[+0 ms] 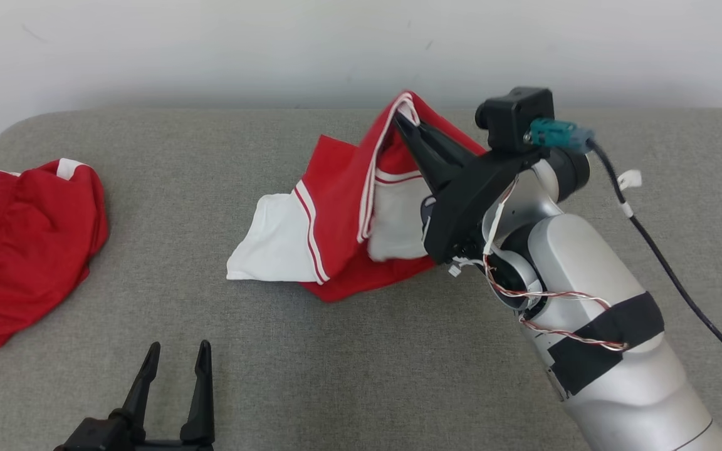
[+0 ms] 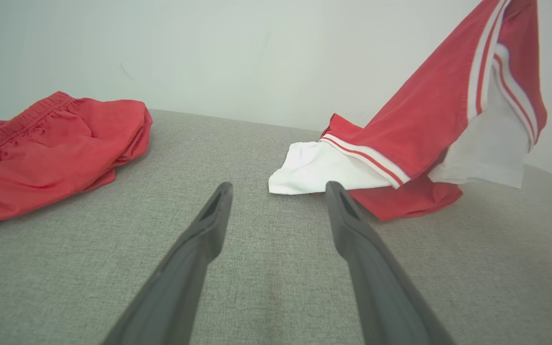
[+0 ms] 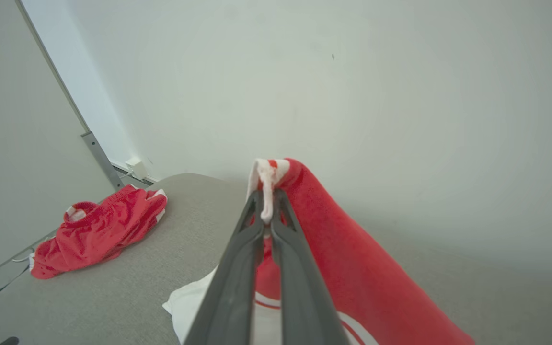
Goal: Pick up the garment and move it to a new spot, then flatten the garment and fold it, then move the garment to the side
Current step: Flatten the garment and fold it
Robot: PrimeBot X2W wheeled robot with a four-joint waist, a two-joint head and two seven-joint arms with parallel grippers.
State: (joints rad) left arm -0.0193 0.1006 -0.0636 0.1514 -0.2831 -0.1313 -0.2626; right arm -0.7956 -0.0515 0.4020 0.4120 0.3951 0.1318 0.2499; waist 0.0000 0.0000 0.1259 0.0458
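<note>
right tool [image 1: 406, 123] pinching lifted garment [image 1: 336, 207], grey table [image 1: 361, 363]

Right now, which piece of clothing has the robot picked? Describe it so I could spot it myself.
Look at the grey padded table in front of the white wall. Near its middle, a red garment with white panels has one corner pinched up by the right arm's dark fingers. The other red garment, at the left edge, lies crumpled and untouched.

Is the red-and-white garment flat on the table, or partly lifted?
Partly lifted. The right gripper, jaws shut on the striped edge of the garment, holds one end up; the white end rests crumpled on the table.
</note>
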